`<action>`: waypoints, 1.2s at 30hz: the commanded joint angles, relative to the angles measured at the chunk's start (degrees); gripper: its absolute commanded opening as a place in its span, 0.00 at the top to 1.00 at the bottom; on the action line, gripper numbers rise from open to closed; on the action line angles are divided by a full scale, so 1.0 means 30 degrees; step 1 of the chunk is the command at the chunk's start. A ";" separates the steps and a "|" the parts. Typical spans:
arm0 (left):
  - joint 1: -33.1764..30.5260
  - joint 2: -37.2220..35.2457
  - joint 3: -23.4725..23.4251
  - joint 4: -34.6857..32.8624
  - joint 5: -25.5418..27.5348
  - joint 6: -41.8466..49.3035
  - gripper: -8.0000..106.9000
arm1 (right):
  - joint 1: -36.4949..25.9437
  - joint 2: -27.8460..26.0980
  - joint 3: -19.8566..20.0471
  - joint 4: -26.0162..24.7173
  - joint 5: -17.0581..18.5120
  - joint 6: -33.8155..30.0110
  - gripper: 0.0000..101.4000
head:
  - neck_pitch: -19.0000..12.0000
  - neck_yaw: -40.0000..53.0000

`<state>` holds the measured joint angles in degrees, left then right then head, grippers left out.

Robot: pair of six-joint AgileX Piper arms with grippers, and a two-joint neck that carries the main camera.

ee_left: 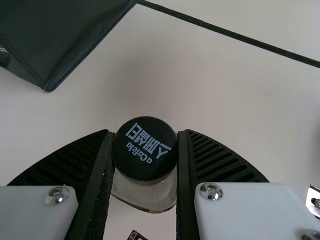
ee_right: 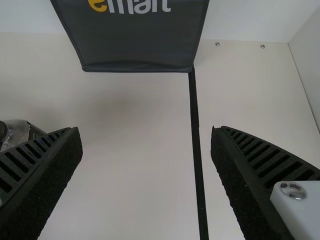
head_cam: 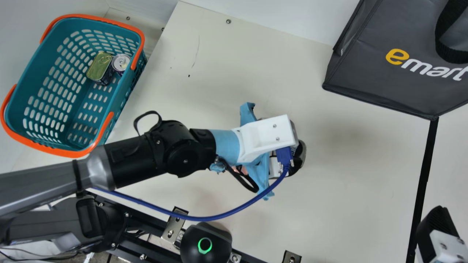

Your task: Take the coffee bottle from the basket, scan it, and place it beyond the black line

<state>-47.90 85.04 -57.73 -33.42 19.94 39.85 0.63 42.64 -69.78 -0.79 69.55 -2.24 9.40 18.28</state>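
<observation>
Cream table (head_cam: 347, 175) — basket (head_cam: 47, 147) in main view, bottle cap (ee_left: 145, 147) in left wrist view — left hand (head_cam: 268, 137) gripping it, right hand (head_cam: 438, 226) wide.

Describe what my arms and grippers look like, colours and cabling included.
The left arm is grey and black, with a light blue section, a white housing, black loops and a thick blue cable. The left gripper and the right gripper each have black, ribbed, tapering fingers and white mounts with silver screws.

open – table (head_cam: 376, 175) at black line (head_cam: 424, 179) | blocking – bag (head_cam: 365, 73) far, right gripper (head_cam: 437, 224) near
</observation>
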 commanded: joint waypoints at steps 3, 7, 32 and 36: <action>-0.0015 0.0285 -0.0172 -0.0104 -0.0042 0.0180 0.84 | 0.0000 0.0000 0.0000 0.0000 0.0000 0.0000 0.10 | -0.0494 0.0046; 0.0001 0.0552 -0.0395 -0.0243 -0.0094 0.0333 0.82 | 0.0000 0.0000 0.0000 0.0000 0.0000 0.0000 0.10 | -0.0494 0.0046; -0.0071 0.0783 -0.0877 -0.0250 -0.0095 0.0226 0.15 | 0.0000 0.0000 0.0000 0.0000 0.0000 0.0000 0.10 | -0.0494 0.0046; -0.0127 0.0651 -0.0804 -0.0150 -0.0133 0.0128 0.15 | 0.0000 0.0000 0.0000 0.0000 0.0000 0.0000 0.10 | -0.0494 0.0046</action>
<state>-48.18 87.07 -60.31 -33.94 19.57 40.28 0.63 42.64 -69.78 -0.79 69.55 -2.24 9.40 18.28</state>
